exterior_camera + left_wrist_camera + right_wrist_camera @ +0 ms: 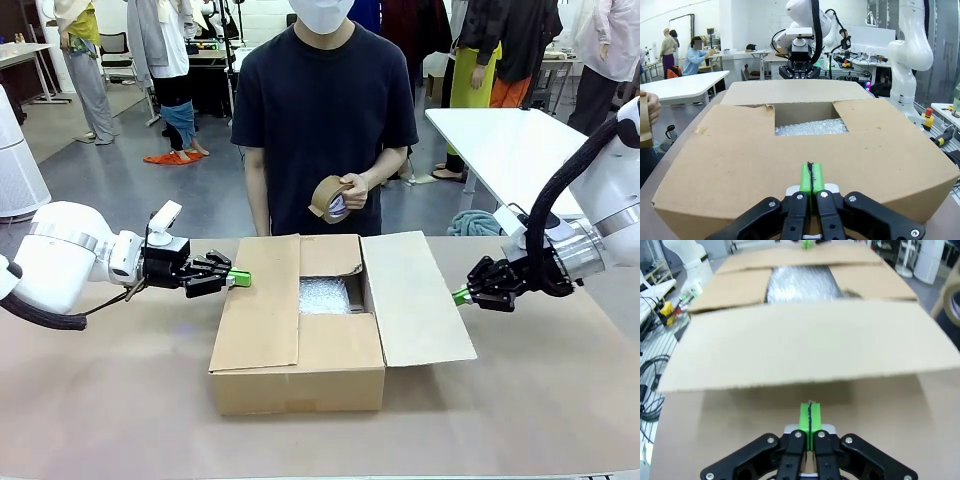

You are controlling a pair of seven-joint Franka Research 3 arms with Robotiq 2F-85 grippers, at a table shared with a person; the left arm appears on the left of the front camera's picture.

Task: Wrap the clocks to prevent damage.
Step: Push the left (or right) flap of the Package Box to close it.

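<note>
- The left gripper (238, 279) is reaching in from the left with its green pads pressed together and nothing between them. Its tips are sitting at the left edge of the cardboard box (300, 388); I cannot tell whether they are touching it.
- The box is standing in the middle of the table (110, 410). Its left flap (255, 310) is lying folded down over the top.
- Bubble wrap (325, 296) is lying inside the box and showing through the gap between the flaps. Whether a clock is inside the wrap cannot be told.
- Behind the box, at the far side of the table, a person in a dark T-shirt is standing and holding a roll of brown tape (330, 199) in one hand (357, 184) at waist height, well above the box.
- The right flap (418, 300) is spreading outward to the right, leaving that side of the box uncovered.
- The right gripper (461, 296) is coming in from the right with its fingers also closed on nothing. Its green tips are pointing at the outer edge of the right flap, just beside it.
</note>
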